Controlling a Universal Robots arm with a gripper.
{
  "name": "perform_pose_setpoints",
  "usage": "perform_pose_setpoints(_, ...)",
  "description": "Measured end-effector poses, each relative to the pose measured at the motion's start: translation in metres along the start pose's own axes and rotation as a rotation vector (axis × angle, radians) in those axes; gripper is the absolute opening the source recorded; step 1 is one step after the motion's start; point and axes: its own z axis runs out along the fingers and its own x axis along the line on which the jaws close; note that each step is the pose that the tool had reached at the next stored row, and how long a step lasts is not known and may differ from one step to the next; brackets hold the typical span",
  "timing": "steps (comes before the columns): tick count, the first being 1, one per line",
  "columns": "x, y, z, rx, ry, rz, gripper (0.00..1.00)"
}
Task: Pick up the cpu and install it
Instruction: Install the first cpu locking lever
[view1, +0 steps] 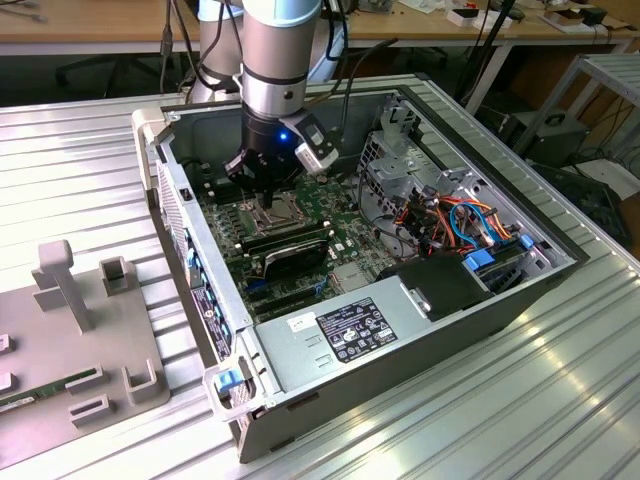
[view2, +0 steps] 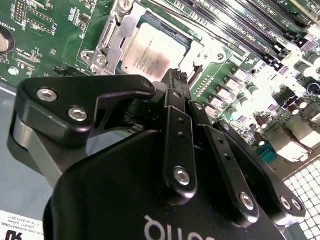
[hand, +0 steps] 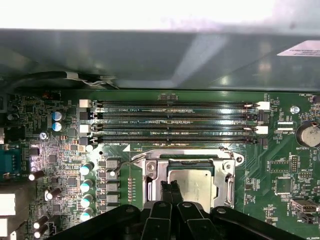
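The cpu (hand: 196, 182) is a silver-grey square chip lying flat inside the socket's metal frame (hand: 151, 172) on the green motherboard (hand: 280, 170). In the second wrist view the cpu (view2: 152, 54) lies just beyond the fingertips. My gripper (hand: 170, 189) is shut, its two black fingers pressed together with nothing between them. Its tips hang over one edge of the chip. In the exterior view the gripper (view1: 268, 198) reaches down into the open computer case (view1: 420, 330), right above the socket.
Several memory slots (hand: 175, 122) run beside the socket, with rows of capacitors (hand: 87, 185) on another side. The case's metal wall (hand: 160, 60) rises behind the board. Orange and blue cables (view1: 460, 225) and a power supply (view1: 340, 335) fill the case's other end. A grey fixture plate (view1: 80, 340) lies outside.
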Motion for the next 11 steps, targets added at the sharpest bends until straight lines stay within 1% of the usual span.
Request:
perform_pose_setpoints(2, 0.0000, -0.0001, -0.0018, 0.0000, 0.0000, 0.000, 0.11)
perform_pose_setpoints(4, -0.0002, -0.0001, -0.0056, -0.0001, 0.0000, 0.000, 0.11)
perform_pose_setpoints(5, -0.0003, -0.0002, -0.0091, 0.0000, 0.0000, 0.000, 0.11)
perform_pose_setpoints(11, -0.0010, -0.0005, -0.0246, -0.0001, 0.0000, 0.000, 0.11)
